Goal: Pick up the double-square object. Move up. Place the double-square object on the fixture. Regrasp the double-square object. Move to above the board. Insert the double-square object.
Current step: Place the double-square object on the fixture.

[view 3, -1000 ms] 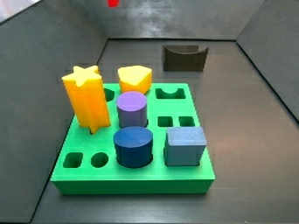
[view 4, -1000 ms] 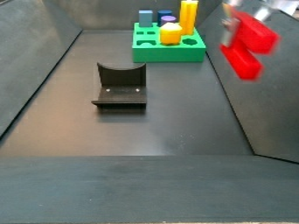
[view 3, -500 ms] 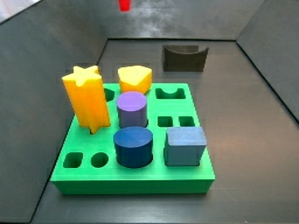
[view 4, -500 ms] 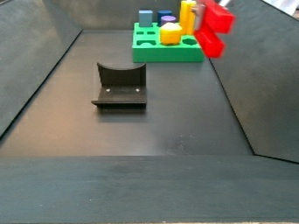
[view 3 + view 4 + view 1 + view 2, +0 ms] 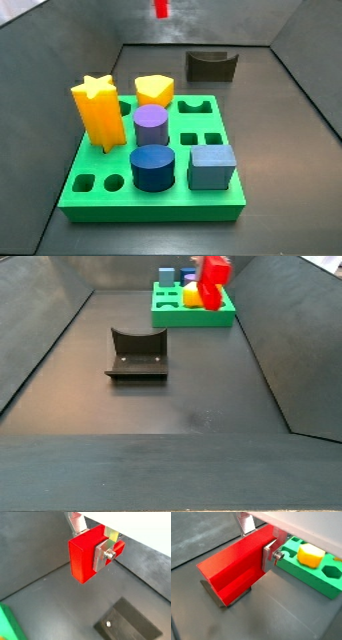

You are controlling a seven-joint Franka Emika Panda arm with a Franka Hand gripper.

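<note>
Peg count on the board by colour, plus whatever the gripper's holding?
Yellow pegs: 2 (star, pentagon)
Purple cylinder: 1
Blue cylinder: 1
Blue-grey cube: 1
Red double-square object, held in the gripper: 1
Total: 6

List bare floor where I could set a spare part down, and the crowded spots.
Free: the dark floor between the fixture and the board, and the stretch in front of the fixture. Crowded: the board, partly filled with pegs, with the gripper holding the double-square object in the air by it.
</note>
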